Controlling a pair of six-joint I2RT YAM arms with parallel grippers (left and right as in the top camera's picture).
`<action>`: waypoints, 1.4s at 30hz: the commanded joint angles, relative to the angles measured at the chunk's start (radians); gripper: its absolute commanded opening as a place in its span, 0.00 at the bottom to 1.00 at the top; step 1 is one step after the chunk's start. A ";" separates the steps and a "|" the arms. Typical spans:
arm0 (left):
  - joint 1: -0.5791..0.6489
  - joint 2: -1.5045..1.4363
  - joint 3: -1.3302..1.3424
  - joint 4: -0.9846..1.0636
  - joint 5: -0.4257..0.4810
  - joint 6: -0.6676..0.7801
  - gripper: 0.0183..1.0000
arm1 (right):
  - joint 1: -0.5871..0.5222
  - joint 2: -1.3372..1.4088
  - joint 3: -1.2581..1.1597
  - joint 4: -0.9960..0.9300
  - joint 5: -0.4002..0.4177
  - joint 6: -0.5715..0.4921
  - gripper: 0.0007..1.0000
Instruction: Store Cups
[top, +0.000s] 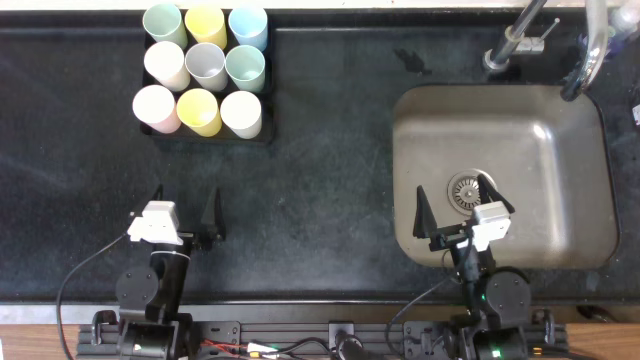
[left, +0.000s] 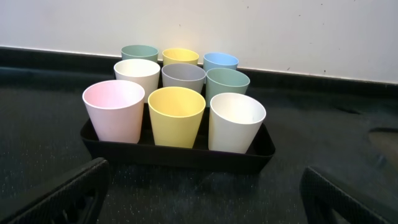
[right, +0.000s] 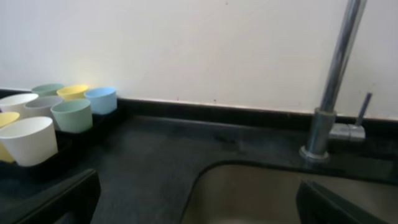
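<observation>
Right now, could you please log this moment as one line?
cups: nine upright in tray | left gripper: jaws open | right gripper: jaws open, at sink

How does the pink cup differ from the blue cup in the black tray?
Colour: the pink cup is pale pink, while the blue cup is light blue. Place: the pink cup stands in a front corner of the tray, away from the wall. The blue cup stands in the diagonally opposite back corner, next to the wall. Both stand upright, open end up, and have the same shape.
</observation>
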 joint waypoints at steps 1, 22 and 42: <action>0.006 -0.010 -0.001 -0.006 -0.005 -0.008 1.00 | 0.014 -0.012 -0.054 0.054 0.003 -0.002 1.00; 0.006 -0.010 -0.001 -0.006 -0.005 -0.008 1.00 | 0.014 -0.012 -0.061 0.020 0.005 -0.003 1.00; 0.006 -0.010 -0.001 -0.006 -0.005 -0.008 1.00 | 0.014 -0.011 -0.060 0.019 0.005 -0.003 1.00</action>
